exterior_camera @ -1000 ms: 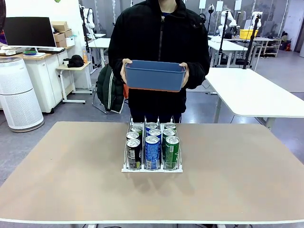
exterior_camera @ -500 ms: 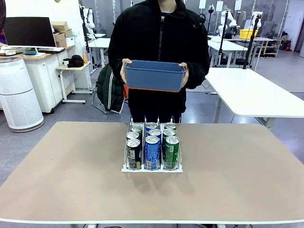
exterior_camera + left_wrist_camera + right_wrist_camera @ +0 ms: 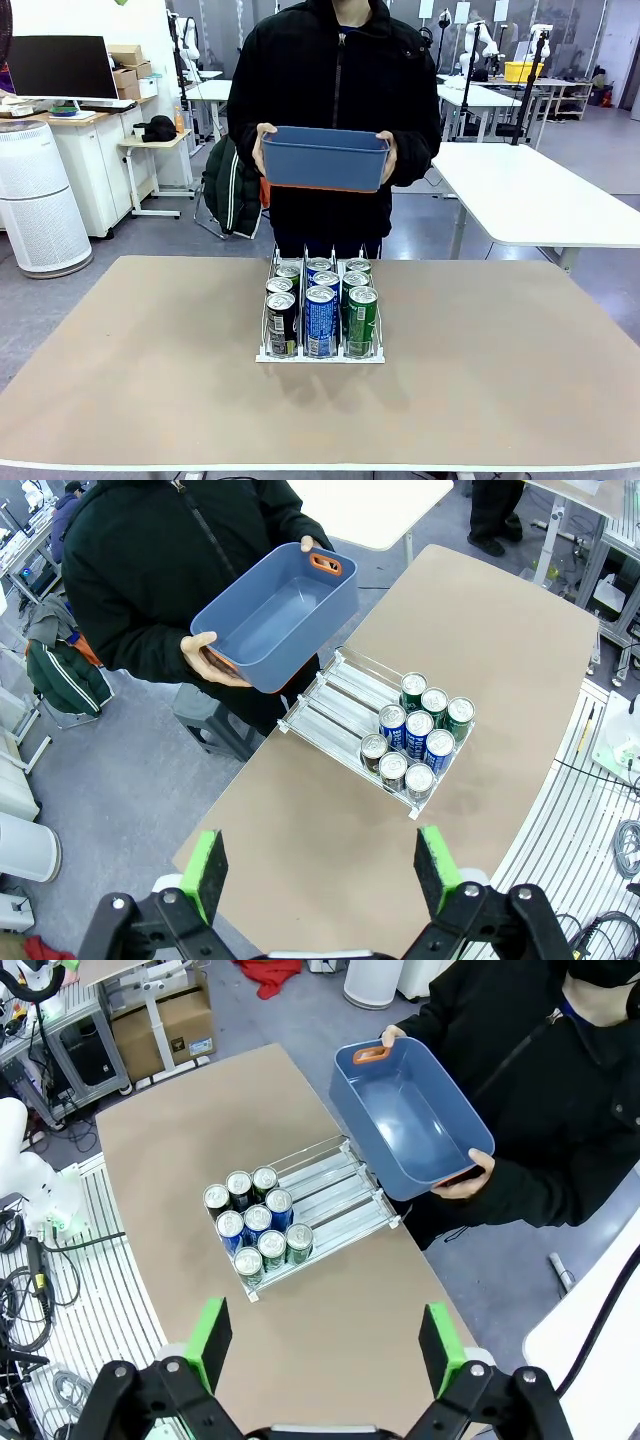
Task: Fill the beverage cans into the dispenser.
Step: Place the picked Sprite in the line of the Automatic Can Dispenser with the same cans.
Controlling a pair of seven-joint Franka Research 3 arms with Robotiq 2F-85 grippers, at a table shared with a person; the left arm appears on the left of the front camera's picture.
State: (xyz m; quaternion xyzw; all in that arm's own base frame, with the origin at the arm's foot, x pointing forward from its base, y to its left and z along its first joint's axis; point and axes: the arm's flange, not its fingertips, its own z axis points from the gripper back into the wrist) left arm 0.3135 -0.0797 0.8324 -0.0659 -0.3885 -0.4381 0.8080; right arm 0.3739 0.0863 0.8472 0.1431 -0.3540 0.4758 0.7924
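Several beverage cans [image 3: 321,308] stand in the white wire dispenser [image 3: 320,353] at the table's middle: black in the left lane, blue-and-white in the centre, green on the right. From above, the cans [image 3: 416,740] crowd the dispenser's [image 3: 332,697] near end, and its far end is bare; the same cans [image 3: 257,1224] and dispenser [image 3: 335,1196] show in the right wrist view. My left gripper [image 3: 320,865] and right gripper [image 3: 325,1345] hang high above the table, both open and empty.
A person at the far side holds an empty blue tub [image 3: 326,158] with both hands at chest height, above the dispenser's far end. The tan table [image 3: 150,380] spreads wide around the dispenser. White tables and an air purifier [image 3: 38,205] stand beyond.
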